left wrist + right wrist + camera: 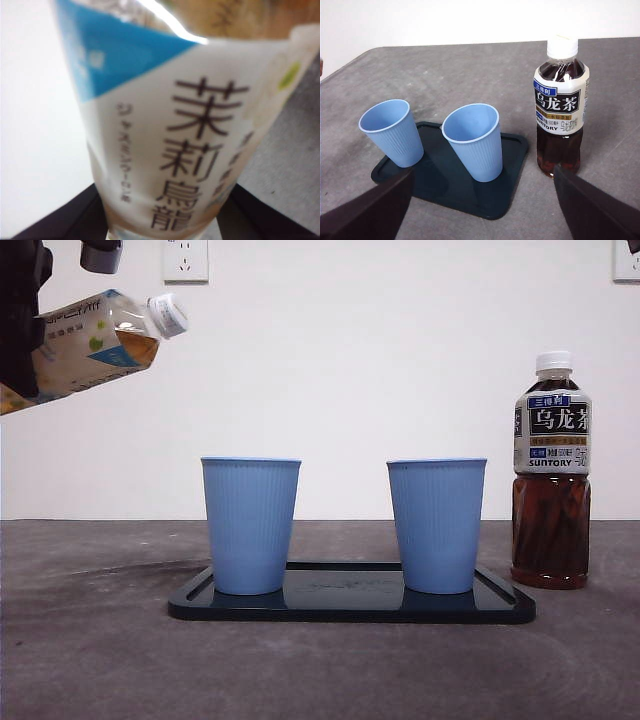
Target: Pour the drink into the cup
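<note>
My left gripper (20,325) is high at the far left, shut on a pale tea bottle (90,340) with a white and blue label. The bottle is tilted, neck pointing right and slightly up, with its white cap (168,315) on. It fills the left wrist view, where the label (190,150) sits between the jaws. Two blue ribbed cups stand upright on a dark tray (350,606): the left cup (250,525) lies below and right of the bottle's cap, the right cup (437,525) further right. My right gripper (482,197) hangs open, back from the cups.
A capped bottle of dark oolong tea (552,470) stands on the grey table just right of the tray; the right wrist view shows this bottle (561,107) beside the tray (445,187). A white wall with sockets (185,258) lies behind.
</note>
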